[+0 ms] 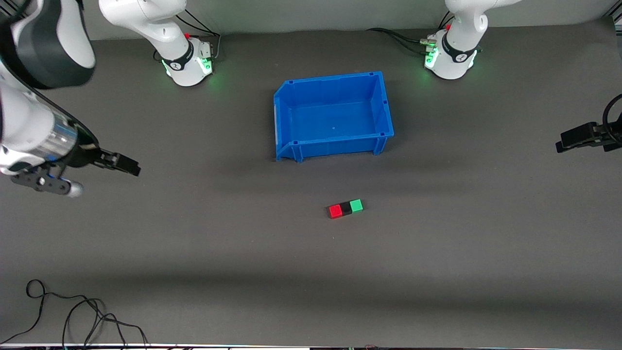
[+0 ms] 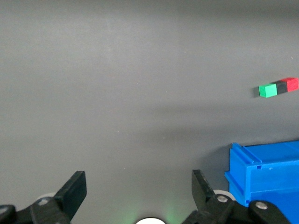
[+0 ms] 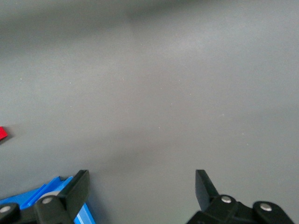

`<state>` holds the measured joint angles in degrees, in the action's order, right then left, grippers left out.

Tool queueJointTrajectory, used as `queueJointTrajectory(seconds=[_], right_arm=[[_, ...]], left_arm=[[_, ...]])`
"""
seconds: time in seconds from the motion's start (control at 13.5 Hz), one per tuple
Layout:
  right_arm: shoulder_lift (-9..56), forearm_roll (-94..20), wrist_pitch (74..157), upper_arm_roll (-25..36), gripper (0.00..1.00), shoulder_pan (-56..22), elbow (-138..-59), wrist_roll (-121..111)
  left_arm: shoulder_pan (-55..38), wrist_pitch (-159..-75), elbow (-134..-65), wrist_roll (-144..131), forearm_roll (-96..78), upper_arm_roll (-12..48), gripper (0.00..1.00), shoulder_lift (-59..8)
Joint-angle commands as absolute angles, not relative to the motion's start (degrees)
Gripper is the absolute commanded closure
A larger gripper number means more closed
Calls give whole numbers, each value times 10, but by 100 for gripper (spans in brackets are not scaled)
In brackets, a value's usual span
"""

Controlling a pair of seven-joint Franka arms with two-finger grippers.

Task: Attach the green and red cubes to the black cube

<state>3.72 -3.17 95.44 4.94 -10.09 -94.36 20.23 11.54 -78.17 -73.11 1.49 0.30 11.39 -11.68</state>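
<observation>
The red cube (image 1: pixel 335 211), the black cube (image 1: pixel 345 208) and the green cube (image 1: pixel 356 205) lie touching in one row on the grey mat, black in the middle, nearer to the front camera than the blue bin (image 1: pixel 293 118). The row also shows in the left wrist view, green cube (image 2: pixel 267 90), black cube (image 2: pixel 281 87), red cube (image 2: pixel 292 84). A sliver of the red cube (image 3: pixel 2 133) shows in the right wrist view. My right gripper (image 1: pixel 127 165) is open and empty, up at the right arm's end. My left gripper (image 1: pixel 566 141) is open and empty at the left arm's end.
The blue bin stands empty between the two arm bases; its corner shows in the left wrist view (image 2: pixel 266 170) and the right wrist view (image 3: pixel 39 196). A black cable (image 1: pixel 73 313) lies looped near the table's front edge at the right arm's end.
</observation>
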Motion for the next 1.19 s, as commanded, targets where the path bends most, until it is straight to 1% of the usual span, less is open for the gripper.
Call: queueJointTrajectory(seconds=[0.0,0.07,0.15,0.3,0.37,0.52,0.59,0.81,1.11], right_arm=[[-11,-18,934,-27,0,-29,-977,184],[-18,-18,924,-68,0,16,-977,183],[-24,-18,917,-99,0,50,-977,180],[-36,-18,910,-107,0,62,-976,141],[-39,-18,903,-105,0,60,-974,141],[-34,-18,889,-104,0,60,-962,141],[-34,-18,889,-103,0,58,-962,141],[-28,18,889,-97,0,58,-947,139],[-26,19,889,-96,0,60,-946,134]], left_arm=[[103,-789,-765,39,4,107,0,-85],[72,-796,-782,39,9,89,0,-75],[40,-799,-791,39,9,50,0,-65],[-26,-808,-808,40,4,-16,0,-53],[-36,-824,-835,40,4,-23,0,-32],[-37,-886,-918,46,5,-18,0,25],[-30,-893,-928,47,5,-5,0,32],[-25,-891,-925,47,10,8,0,28],[-19,-878,-925,49,12,9,0,23]])
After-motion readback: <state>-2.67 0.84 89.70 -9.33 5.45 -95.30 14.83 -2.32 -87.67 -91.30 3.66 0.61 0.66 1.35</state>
